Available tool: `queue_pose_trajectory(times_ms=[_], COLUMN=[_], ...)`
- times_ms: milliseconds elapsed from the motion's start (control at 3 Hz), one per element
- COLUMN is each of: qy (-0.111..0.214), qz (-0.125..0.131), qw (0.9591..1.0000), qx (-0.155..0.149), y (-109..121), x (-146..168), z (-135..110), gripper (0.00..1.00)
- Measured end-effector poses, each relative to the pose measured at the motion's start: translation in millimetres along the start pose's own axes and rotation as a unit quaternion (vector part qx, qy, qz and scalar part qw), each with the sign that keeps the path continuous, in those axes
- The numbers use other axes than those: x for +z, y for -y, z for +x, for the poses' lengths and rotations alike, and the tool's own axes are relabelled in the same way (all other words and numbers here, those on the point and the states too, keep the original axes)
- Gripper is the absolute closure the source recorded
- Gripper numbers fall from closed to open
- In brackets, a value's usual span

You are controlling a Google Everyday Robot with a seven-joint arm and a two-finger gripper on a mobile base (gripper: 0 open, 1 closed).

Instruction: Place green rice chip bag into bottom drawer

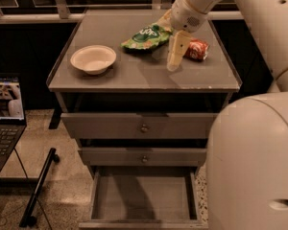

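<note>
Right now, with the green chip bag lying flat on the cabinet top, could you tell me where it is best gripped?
Probably its right end, from above. The green chip bag lies flat and stretches left to right, so a thin end is easier to pinch than the puffy middle. The gripper hangs beside that end, with the red can just beyond.

On the cabinet top (134, 74): bowl (93, 59) at 9 o'clock, chip bag (146, 37) at 12, can (198, 50) at 2. Between bag and can, gripper (175, 56). At 6 o'clock, open bottom drawer (143, 198).
</note>
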State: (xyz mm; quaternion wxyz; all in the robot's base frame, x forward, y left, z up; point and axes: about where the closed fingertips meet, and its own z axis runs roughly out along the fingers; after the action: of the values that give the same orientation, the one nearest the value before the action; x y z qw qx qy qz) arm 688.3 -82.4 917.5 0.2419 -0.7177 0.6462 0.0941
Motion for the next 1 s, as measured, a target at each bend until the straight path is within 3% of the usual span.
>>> queue_pose_trajectory(times_ms=[667,1000], qy=[0.021,0.022], qz=[0.051,0.067], qw=[0.9984,0.9973], qx=[-0.008,-0.021], y=[35.1,57.5], x=[6.5,7.3], z=[32.8,32.6], gripper=[0.0,0.0])
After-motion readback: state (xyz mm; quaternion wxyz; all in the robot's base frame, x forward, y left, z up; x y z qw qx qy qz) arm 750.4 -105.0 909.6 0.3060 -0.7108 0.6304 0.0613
